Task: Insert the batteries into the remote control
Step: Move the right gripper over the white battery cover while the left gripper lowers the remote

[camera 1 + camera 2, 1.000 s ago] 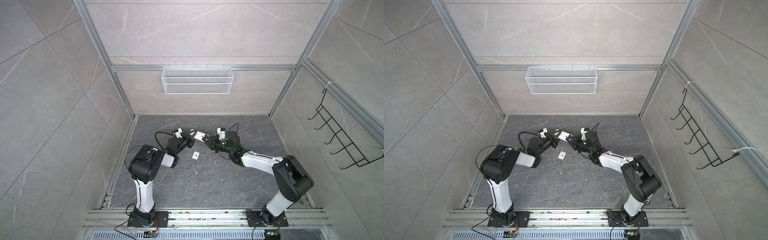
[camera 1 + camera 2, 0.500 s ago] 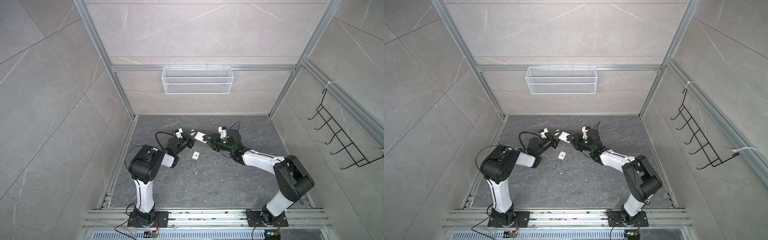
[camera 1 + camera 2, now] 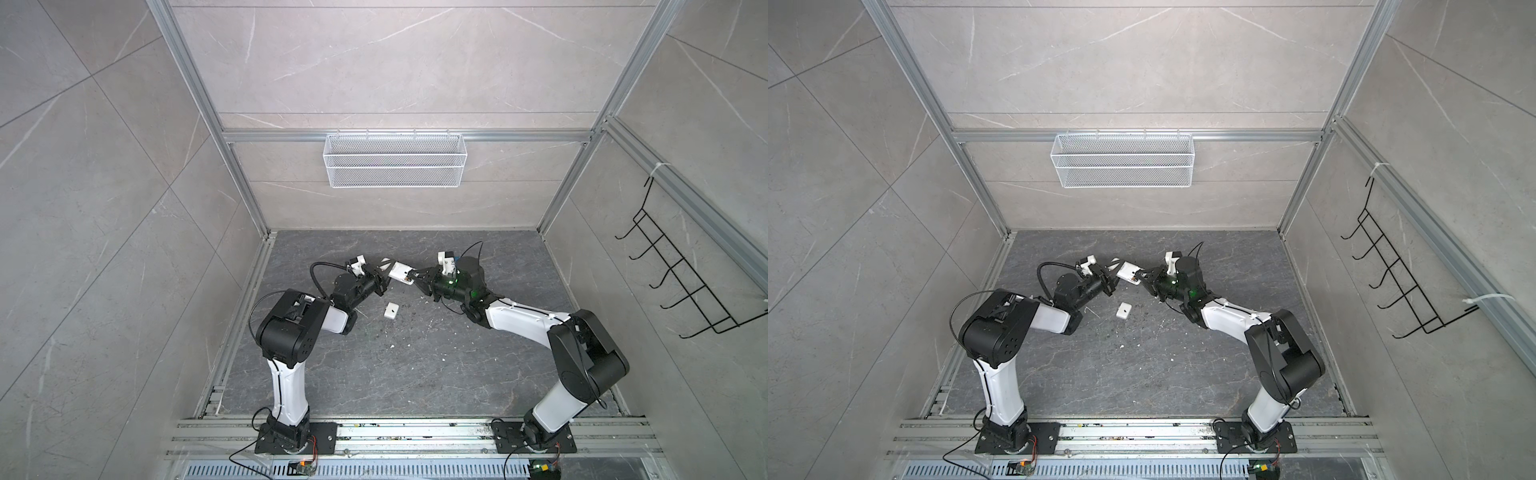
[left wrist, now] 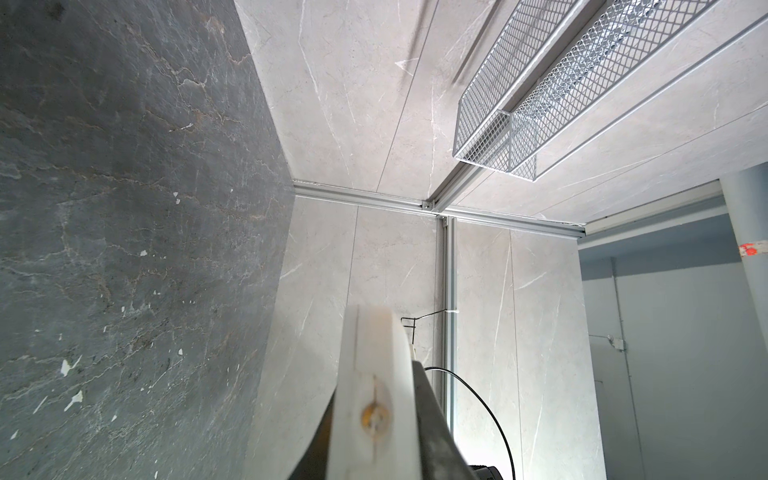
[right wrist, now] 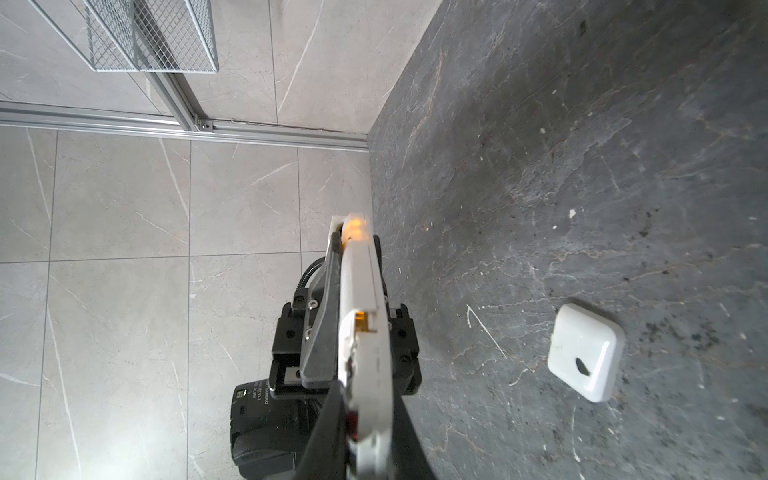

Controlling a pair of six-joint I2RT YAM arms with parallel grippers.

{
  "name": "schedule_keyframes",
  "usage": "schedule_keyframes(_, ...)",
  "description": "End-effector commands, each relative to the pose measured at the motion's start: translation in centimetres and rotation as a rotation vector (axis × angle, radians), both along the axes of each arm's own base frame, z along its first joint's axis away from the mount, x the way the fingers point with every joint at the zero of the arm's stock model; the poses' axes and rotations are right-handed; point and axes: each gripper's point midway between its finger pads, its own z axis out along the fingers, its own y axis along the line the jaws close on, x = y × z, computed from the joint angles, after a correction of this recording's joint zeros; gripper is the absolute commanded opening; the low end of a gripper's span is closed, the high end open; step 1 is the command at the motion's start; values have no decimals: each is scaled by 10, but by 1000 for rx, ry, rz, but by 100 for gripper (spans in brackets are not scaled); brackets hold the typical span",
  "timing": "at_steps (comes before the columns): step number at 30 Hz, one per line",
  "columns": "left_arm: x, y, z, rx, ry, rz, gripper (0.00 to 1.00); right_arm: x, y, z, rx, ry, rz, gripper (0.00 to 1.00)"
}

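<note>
Two pairs of jaws clench the remote control edge-on above the counter: left jaws steady it, seemingly so right jaws can seat a battery.

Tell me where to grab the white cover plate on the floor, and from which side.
Grip the cover plate across two opposite straight edges, coming down from straight above. It is a thin rounded square lying flat on the floor, so probably only its edges offer a hold, and there is open floor on every side for the fingers.
</note>
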Motion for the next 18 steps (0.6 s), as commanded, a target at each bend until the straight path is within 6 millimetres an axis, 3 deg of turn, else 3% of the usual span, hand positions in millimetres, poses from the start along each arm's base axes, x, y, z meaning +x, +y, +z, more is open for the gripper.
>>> schedule_keyframes(1, -6, -3, 54, -44, -156, -18, 0, 0, 4, 13, 1, -48, 17, 7)
schedule_keyframes(4, -7, -2, 56, -44, -160, -18, 0, 0, 3, 13, -7, -52, 19, 9)
schedule_keyframes(9, -6, 16, 47, -4, -169, -1, 0, -8, -4, 12, -155, -111, 53, 47)
schedule_keyframes(12, -3, 43, 36, 45, -175, 27, 0, -19, -11, 3, -347, -183, 114, 57)
schedule_keyframes(18, -4, 116, -4, 174, -165, 64, 0, -51, -9, -25, -688, -317, 212, 62)
